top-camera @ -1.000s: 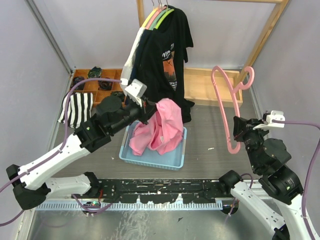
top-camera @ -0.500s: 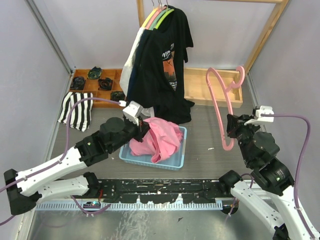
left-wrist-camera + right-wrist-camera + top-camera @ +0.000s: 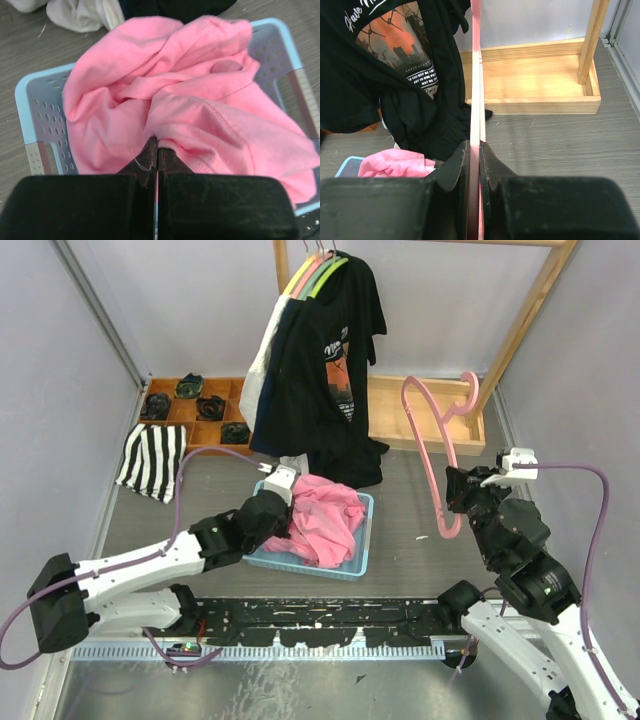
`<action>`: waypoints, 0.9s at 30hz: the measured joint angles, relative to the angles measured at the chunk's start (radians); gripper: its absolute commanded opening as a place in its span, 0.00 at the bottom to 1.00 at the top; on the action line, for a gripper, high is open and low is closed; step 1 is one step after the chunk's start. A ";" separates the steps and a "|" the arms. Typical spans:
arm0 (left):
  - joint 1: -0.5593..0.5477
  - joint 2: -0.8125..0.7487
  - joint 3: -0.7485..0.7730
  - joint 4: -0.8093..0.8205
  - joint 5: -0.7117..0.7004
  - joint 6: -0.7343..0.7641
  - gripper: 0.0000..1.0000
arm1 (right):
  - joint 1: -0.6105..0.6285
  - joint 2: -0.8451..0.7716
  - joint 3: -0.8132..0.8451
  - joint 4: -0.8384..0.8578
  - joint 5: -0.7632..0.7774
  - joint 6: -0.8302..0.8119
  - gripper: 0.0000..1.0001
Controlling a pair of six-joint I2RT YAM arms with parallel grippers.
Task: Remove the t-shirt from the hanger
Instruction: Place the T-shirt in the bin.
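Observation:
The pink t-shirt [image 3: 328,522] lies bunched in the light blue basket [image 3: 303,566] and is off the hanger. My left gripper [image 3: 284,504] sits low at the basket's near left side, shut on a fold of the t-shirt [image 3: 190,95] by its ribbed collar; in the left wrist view the fingertips [image 3: 158,143] pinch the fabric over the basket [image 3: 29,100]. My right gripper [image 3: 456,502] holds the bare pink hanger [image 3: 424,430] upright over the table on the right. In the right wrist view the gripper [image 3: 475,148] is shut on the hanger's bar [image 3: 476,75].
Black and white shirts [image 3: 322,350] hang on a wooden rack behind the basket, their hems reaching the table. A wooden tray [image 3: 415,418] stands at back right, a compartment box of dark items [image 3: 195,405] at back left, and a striped cloth [image 3: 150,460] beside it.
My left gripper came down and forward, lowering the pink t-shirt from the air into the basket. My right gripper carried the hanger leftward and farther back.

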 measured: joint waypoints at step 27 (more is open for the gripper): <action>-0.049 -0.136 -0.014 -0.224 -0.251 -0.077 0.68 | 0.000 0.023 0.000 0.011 -0.008 0.008 0.01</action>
